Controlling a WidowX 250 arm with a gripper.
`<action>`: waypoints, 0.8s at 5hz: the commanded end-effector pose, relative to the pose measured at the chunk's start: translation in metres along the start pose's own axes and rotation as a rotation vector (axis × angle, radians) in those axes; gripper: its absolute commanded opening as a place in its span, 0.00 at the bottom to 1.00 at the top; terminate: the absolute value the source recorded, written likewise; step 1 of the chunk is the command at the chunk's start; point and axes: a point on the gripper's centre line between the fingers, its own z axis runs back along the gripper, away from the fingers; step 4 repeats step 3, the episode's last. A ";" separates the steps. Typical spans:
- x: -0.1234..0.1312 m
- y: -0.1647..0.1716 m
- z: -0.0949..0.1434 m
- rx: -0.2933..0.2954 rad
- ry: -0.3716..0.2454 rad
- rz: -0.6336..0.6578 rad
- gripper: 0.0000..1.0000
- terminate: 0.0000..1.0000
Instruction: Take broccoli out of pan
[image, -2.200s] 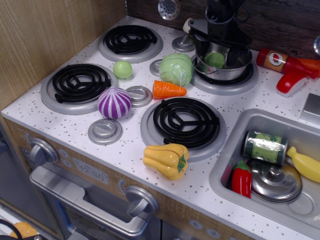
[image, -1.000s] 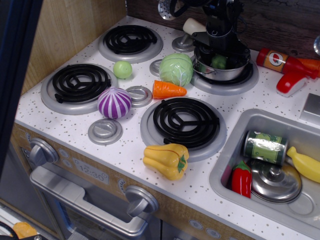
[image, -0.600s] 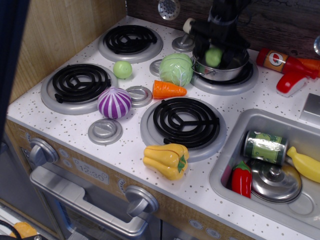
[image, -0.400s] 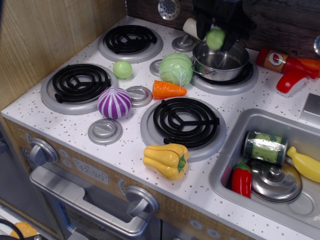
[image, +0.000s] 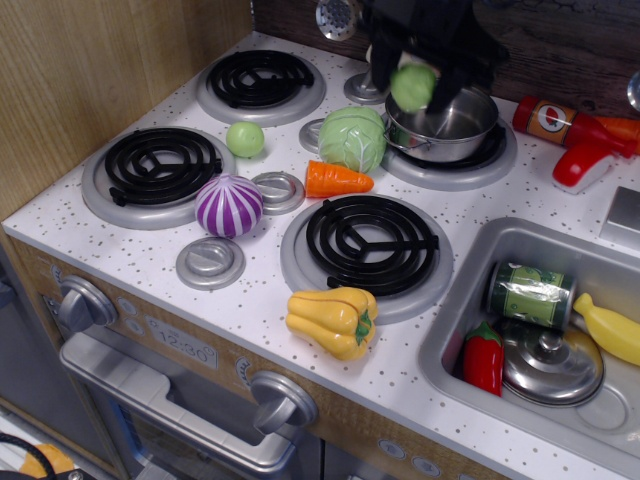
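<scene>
The black tool (image: 413, 85) is clenched on the one broccoli (image: 412, 87), holding it in the air above the left rim of the single pan (image: 445, 124), which sits on the back right burner. On the surface (image: 130, 240) lie one cabbage (image: 353, 138), one carrot (image: 336, 179), one green ball (image: 245, 138) and four burners.

four burners (image: 372, 243), one pan (image: 443, 125), one broccoli (image: 412, 87)
</scene>
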 end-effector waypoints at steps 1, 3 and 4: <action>0.003 -0.028 -0.016 -0.114 -0.057 0.047 0.00 0.00; 0.001 -0.060 -0.055 -0.149 -0.096 0.025 0.00 1.00; 0.001 -0.060 -0.055 -0.149 -0.096 0.025 0.00 1.00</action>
